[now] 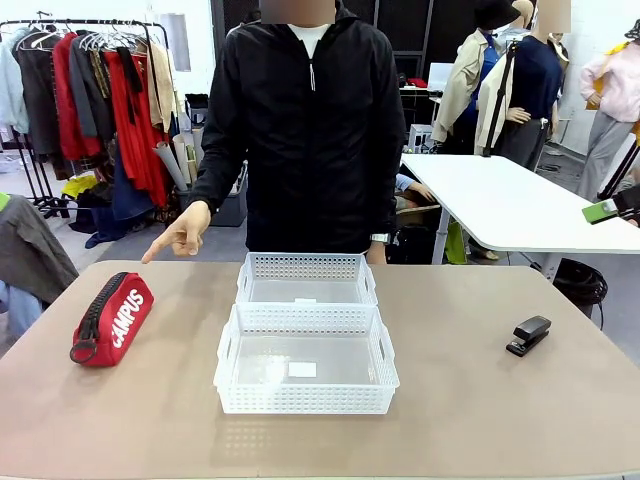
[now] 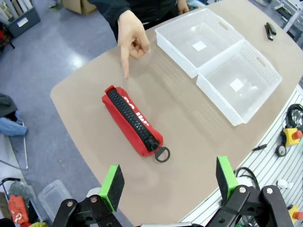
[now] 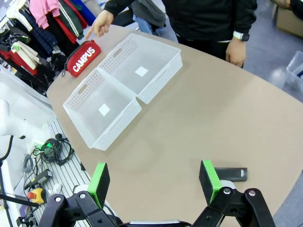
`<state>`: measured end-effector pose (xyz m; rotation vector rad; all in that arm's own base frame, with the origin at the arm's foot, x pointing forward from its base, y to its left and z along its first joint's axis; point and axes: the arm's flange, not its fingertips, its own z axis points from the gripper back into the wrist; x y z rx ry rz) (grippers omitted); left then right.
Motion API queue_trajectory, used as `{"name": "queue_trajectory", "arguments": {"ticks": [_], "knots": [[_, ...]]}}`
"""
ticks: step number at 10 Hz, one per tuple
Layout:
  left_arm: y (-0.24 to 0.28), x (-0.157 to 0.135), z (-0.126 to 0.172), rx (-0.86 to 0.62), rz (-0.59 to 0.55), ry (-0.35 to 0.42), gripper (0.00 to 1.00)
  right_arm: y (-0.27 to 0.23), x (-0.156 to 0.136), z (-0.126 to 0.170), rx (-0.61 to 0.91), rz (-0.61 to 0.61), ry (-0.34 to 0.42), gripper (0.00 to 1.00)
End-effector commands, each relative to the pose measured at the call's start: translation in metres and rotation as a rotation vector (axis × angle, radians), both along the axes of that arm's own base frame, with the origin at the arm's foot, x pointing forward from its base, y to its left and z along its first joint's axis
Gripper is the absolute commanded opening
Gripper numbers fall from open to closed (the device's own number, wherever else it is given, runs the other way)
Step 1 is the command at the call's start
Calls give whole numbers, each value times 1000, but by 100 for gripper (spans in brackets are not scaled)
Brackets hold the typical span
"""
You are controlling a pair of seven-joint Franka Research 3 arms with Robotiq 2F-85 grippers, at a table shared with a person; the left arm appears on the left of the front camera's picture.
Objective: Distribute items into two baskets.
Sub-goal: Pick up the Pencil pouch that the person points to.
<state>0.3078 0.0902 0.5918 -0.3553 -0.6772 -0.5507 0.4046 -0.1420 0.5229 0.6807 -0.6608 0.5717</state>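
The left pincer (image 2: 169, 178) gapes above the red pouch (image 2: 132, 120), the right pincer (image 3: 154, 180) gapes near the stapler (image 3: 232, 173).

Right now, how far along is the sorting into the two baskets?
Done: nothing; the near basket and far basket hold neither item. In hand: nothing gripped; the left tool and right tool hang open above the table, while the person's hand points toward the pouch. Left: the pouch, on the table left of the baskets, and the stapler, on the right, both need placing.
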Motion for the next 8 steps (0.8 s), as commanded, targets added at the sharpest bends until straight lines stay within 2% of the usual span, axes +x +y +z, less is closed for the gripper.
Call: {"name": "queue_trajectory", "arguments": {"ticks": [1, 3, 8], "knots": [[1, -1, 1, -7, -3, 6, 100, 0, 1, 2, 0, 0, -7, 100], [-5, 12, 2, 22, 27, 14, 100, 0, 1, 2, 0, 0, -7, 100], [-37, 105, -15, 198, 180, 145, 100, 0, 1, 2, 0, 0, -7, 100]]}}
